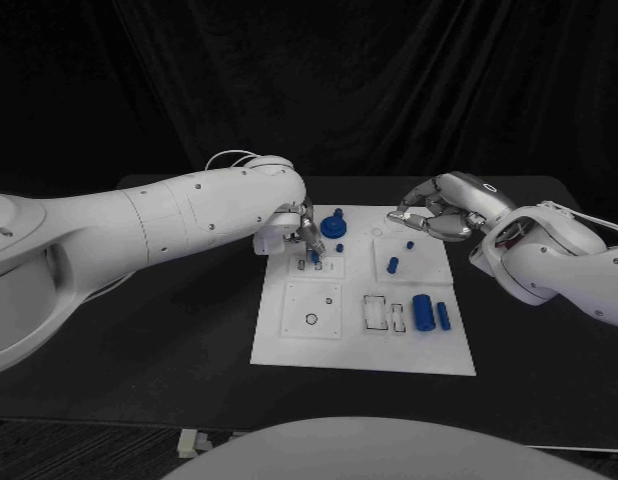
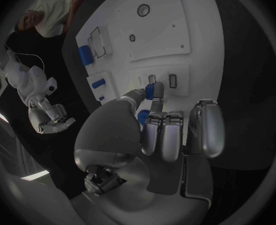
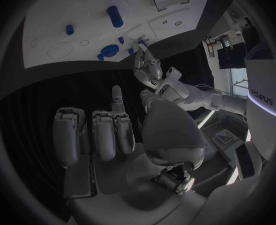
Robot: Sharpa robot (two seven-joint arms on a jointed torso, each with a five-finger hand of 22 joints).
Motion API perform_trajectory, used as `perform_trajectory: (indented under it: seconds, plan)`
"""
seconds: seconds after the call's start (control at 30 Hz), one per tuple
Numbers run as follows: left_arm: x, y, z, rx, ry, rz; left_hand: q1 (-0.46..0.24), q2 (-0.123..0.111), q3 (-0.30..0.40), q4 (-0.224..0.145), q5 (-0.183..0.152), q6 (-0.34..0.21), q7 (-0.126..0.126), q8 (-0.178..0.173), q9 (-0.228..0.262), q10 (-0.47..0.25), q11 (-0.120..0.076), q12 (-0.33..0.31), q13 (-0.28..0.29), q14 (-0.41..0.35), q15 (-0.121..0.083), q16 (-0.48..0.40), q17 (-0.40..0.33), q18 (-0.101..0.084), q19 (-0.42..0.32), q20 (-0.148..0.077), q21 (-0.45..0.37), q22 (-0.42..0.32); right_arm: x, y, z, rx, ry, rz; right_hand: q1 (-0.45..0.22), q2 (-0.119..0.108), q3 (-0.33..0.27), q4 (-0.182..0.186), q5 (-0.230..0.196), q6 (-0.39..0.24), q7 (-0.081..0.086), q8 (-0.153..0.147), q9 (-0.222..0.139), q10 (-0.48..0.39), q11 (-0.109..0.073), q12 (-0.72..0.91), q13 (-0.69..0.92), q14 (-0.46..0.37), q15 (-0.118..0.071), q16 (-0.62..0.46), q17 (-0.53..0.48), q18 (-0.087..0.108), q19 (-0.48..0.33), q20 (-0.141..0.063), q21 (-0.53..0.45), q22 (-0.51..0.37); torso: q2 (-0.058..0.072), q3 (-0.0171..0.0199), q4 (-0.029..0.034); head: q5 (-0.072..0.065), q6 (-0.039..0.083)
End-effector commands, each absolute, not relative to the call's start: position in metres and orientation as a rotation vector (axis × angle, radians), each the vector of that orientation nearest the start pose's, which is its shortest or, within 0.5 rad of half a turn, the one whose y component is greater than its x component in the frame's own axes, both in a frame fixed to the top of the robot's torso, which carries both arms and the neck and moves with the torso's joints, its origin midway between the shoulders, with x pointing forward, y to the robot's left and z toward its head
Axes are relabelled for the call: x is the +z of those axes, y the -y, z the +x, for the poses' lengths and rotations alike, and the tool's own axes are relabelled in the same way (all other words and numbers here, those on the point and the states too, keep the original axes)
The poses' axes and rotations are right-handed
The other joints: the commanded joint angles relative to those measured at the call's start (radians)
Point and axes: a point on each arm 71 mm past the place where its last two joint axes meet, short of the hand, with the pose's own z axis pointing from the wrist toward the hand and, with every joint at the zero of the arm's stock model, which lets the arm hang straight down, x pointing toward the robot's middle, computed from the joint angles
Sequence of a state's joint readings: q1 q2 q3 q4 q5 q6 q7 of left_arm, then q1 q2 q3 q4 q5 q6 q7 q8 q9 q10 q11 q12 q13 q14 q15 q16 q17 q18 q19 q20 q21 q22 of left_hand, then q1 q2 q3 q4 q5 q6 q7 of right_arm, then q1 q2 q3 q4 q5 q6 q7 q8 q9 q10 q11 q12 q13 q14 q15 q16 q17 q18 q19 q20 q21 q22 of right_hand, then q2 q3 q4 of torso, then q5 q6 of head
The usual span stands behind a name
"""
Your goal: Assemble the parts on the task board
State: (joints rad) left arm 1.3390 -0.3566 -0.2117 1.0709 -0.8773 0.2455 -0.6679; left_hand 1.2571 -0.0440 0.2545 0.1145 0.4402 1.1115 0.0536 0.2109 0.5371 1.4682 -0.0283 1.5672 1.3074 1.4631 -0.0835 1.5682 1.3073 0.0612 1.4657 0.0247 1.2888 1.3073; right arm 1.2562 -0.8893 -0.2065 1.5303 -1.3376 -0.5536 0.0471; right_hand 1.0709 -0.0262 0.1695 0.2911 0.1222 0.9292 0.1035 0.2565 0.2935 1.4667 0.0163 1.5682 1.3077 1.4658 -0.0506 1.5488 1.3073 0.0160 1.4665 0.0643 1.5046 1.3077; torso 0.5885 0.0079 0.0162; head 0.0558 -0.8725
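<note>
- The left hand (image 2: 151,116) pinches a small blue part (image 2: 153,90) over the slots on the task board (image 1: 292,340), seemingly to seat it.
- The right hand (image 1: 436,216) hovers with fingers curled and holding nothing, near the board's far edge, probably waiting.

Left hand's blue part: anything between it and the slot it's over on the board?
Nothing visible. The left hand pinches a small blue part just above the rectangular slots on the task board; the left wrist view shows bare board between part and slots. The right hand hovers apart, at the board's far right corner.
</note>
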Motion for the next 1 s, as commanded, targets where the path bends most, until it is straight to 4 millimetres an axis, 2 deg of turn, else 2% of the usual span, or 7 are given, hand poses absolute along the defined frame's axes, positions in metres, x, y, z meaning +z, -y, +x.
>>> perform_trajectory:
  seconds: [0.03, 1.0]
  plan:
    - [-0.2352, -0.1015, 0.5358, -0.250, -2.480, -0.162, -0.001, 0.011, 0.167, -0.159, -0.005, -0.003, -0.007, 0.004, 0.002, 0.103, -0.006, 0.004, 0.263, 0.108, -0.007, 0.003, 0.263, -0.005, 0.025, -0.004, -0.003, 0.187, -0.2001, 0.2225, 0.4695, 0.724, -1.536, -0.103, -0.003, 0.005, -0.004, 0.000, -0.006, -0.002, -0.004, 0.007, 0.001, 0.104, 0.006, 0.003, 0.263, 0.090, 0.008, -0.005, 0.202, 0.004, 0.065, 0.003, -0.004, 0.237, 0.000, 0.0003, 0.0002, 0.000, 0.000]
    - [-0.2436, -0.1025, 0.5304, -0.250, -2.495, -0.166, -0.002, 0.011, 0.169, -0.159, -0.005, -0.004, -0.006, 0.004, 0.004, 0.103, -0.006, 0.004, 0.263, 0.108, -0.007, 0.003, 0.263, -0.004, 0.024, -0.004, -0.006, 0.186, -0.2014, 0.2227, 0.4694, 0.720, -1.543, -0.100, -0.003, 0.005, -0.004, 0.000, -0.006, -0.002, -0.004, 0.007, 0.001, 0.104, 0.006, 0.003, 0.263, 0.090, 0.008, -0.005, 0.202, 0.004, 0.065, 0.003, -0.004, 0.237, 0.000, 0.0001, -0.0001, 0.001, 0.000]
